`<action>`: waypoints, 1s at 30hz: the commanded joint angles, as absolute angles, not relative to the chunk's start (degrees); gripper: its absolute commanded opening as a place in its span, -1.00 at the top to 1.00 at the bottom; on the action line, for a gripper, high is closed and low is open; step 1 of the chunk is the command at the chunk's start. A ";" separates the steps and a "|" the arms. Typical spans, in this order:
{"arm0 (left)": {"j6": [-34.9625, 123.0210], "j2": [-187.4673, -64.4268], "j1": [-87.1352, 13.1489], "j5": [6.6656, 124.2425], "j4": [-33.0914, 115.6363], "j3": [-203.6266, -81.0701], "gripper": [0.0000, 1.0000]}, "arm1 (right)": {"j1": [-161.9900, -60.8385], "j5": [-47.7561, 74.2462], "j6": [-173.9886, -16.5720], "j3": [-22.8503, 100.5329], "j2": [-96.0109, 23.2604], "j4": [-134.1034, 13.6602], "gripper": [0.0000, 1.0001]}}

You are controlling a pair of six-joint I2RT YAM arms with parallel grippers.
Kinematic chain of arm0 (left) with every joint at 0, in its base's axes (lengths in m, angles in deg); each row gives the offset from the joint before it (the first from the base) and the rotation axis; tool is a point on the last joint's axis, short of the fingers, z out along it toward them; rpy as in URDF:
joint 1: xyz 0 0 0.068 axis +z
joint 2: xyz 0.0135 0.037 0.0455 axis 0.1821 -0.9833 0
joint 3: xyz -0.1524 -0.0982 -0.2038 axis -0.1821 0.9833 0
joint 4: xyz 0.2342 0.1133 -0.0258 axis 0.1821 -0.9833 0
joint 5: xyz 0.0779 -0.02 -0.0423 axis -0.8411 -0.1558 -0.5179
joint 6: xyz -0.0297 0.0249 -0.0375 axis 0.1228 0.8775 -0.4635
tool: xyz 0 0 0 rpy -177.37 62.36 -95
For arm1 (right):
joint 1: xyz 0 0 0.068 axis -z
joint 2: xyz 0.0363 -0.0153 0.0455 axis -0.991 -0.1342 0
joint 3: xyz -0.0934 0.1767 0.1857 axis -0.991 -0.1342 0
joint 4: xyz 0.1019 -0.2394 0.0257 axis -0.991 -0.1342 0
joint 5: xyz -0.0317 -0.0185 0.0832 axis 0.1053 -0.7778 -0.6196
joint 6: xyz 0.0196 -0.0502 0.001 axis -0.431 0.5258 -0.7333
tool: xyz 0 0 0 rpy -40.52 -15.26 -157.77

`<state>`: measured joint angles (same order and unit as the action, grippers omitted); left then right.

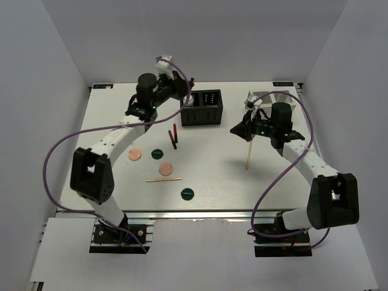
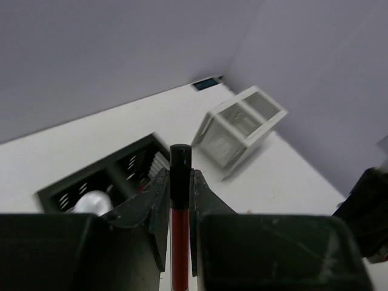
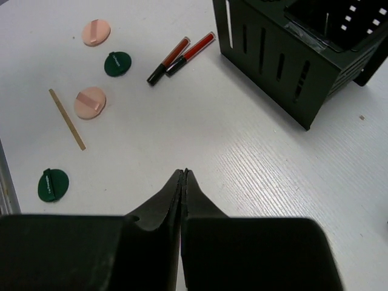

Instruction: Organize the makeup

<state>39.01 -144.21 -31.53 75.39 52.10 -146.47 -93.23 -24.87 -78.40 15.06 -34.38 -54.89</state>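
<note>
Right gripper [image 3: 183, 177] jaws are pressing fully together at lower centre, white table [image 3: 200, 127] stretching beyond. Upper left, 2 pink discs [image 3: 90, 102], 2 green discs [image 3: 117, 63], 2 red pencils [image 3: 182, 53] and 1 tan stick [image 3: 66, 119] are lying loose. Left wrist view alone is showing the left gripper [image 2: 180, 177] pinching a black-capped red pencil [image 2: 179, 224] near the black box [image 2: 73, 188].

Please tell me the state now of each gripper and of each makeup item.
Left gripper: shut on the red pencil.
Red pencil: capped, held, near the black box.
Right gripper: shut, nothing seen in it.
White bottle: inside the black box.
Two other pencils: capped, lying on the table.
Four discs: lying loose on the table.
Two tan sticks: lying loose on the table.
</note>
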 commanded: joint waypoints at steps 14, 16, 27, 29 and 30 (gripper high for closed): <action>44.09 -176.30 -39.32 76.80 73.71 -170.63 1.00 | -89.23 -21.83 -82.49 7.42 -25.17 -49.34 1.00; 44.53 -177.71 -39.32 76.70 72.22 -173.27 1.00 | -89.14 -21.83 -82.66 6.37 -24.29 -49.26 1.00; 44.00 -182.11 -39.50 73.02 72.84 -178.98 1.00 | -89.14 -22.97 -83.98 4.52 -24.20 -48.64 0.98; 45.32 -183.51 -39.50 72.49 72.48 -179.60 1.00 | -89.14 -23.15 -83.98 4.78 -24.46 -48.38 0.97; 45.85 -183.78 -39.50 72.49 73.00 -179.25 1.00 | -89.23 -23.15 -84.07 4.87 -24.55 -48.38 0.97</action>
